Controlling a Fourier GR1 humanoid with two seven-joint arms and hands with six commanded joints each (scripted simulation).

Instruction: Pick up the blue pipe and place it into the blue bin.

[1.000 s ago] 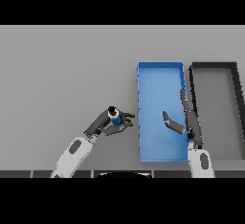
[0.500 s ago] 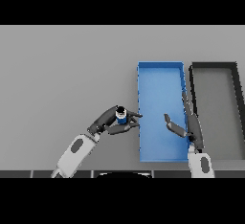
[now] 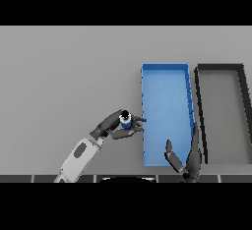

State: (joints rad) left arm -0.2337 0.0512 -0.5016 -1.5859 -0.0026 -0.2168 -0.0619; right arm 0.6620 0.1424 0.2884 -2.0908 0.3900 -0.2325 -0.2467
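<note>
Since a moment ago, the left hand [image 3: 114, 126] has carried the blue pipe [image 3: 125, 121] to the right, closer to the blue bin [image 3: 165, 79], and the right hand [image 3: 191, 160] has dropped back toward the near edge. The left hand's fingers and thumb are curled round the pipe, which stands upright just beside the bin's left wall, not yet over it. Its fingertips [image 3: 141, 120] reach the bin's left rim. The right hand sits with straight, loose fingers over the bin's near right corner, holding nothing. To the right of the blue bin lies a black bin [image 3: 219, 68] on the grey table [image 3: 64, 76].
</note>
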